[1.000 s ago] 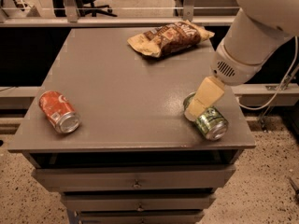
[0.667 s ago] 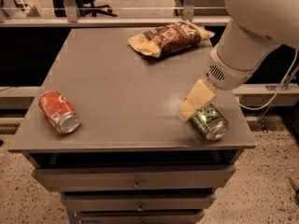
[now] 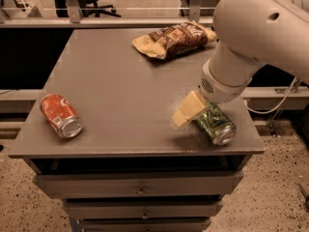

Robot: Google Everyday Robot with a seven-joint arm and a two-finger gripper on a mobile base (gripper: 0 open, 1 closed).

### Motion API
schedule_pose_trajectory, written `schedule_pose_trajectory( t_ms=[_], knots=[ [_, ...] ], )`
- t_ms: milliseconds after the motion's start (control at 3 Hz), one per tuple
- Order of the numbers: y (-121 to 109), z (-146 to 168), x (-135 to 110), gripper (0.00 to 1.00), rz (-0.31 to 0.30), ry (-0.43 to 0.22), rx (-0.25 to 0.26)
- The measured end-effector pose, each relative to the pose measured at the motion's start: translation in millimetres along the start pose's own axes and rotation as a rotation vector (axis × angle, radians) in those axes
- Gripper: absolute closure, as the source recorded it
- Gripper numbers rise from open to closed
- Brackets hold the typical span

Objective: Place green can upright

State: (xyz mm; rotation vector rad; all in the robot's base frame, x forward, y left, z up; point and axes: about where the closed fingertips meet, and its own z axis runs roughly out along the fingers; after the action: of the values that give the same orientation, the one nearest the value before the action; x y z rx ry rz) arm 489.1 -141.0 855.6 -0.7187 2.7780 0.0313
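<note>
The green can [image 3: 217, 123] lies on its side near the front right corner of the grey table [image 3: 116, 91], its silver end facing the front. My gripper [image 3: 184, 114], cream coloured, hangs from the white arm [image 3: 251, 37] and sits low over the table, right against the can's left side. The arm's wrist covers the can's far end.
A red-orange soda can [image 3: 61, 116] lies on its side at the front left. A brown chip bag [image 3: 174, 38] lies at the back right. Drawers run below the table's front edge [image 3: 140, 153]. A chair and rails stand beyond the back edge.
My gripper has moved left and a little down, from above the green can to its left side. The green can and the other things have not moved.
</note>
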Motion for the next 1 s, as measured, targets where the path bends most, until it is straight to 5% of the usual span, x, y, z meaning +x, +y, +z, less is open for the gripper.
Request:
schedule_pose_trajectory(
  t_ms=[1000],
  knots=[
    [1.7,10.5,-4.5,0.65,0.053,-0.046,0.039]
  ],
)
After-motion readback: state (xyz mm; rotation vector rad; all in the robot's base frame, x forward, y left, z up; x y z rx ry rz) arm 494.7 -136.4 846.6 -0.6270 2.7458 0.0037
